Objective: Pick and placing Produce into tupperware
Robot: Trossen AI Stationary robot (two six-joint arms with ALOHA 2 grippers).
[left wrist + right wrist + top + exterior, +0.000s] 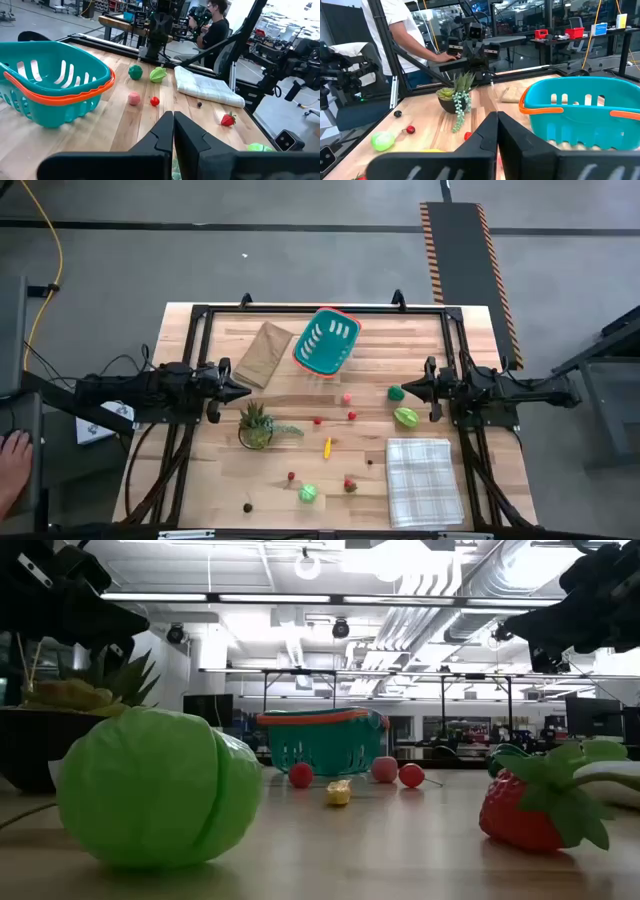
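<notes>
**Both tools shut and empty; no produce in the basket yet**

I judge the step in hand to be the first pick, since the basket (327, 342) looks empty and all the produce lies loose on the surface (300, 455). To do it well I would start with the piece closest to a tool. For the right tool (404, 389) that is the dark green piece (396, 392) just beside its tip, with the light green leafy piece (406, 417) a little farther from the basket. I would open the fingers first, come down square over the piece, and close gently, as these small round toys probably roll away from a glancing touch. The carry to the basket is short; I would release low inside the rim.

The pink piece (346, 397) and two red ones (352, 416) lie just on the near side of the basket. The yellow piece (327, 446), a strawberry (350, 484) and a green cabbage half (308, 494) lie farther from the basket, toward the near edge.

The left tool (243, 391) hangs beside the plant (256, 424), on the bag (261, 352) side of the basket. Both tools have their fingers pressed together, holding and touching nothing.
</notes>
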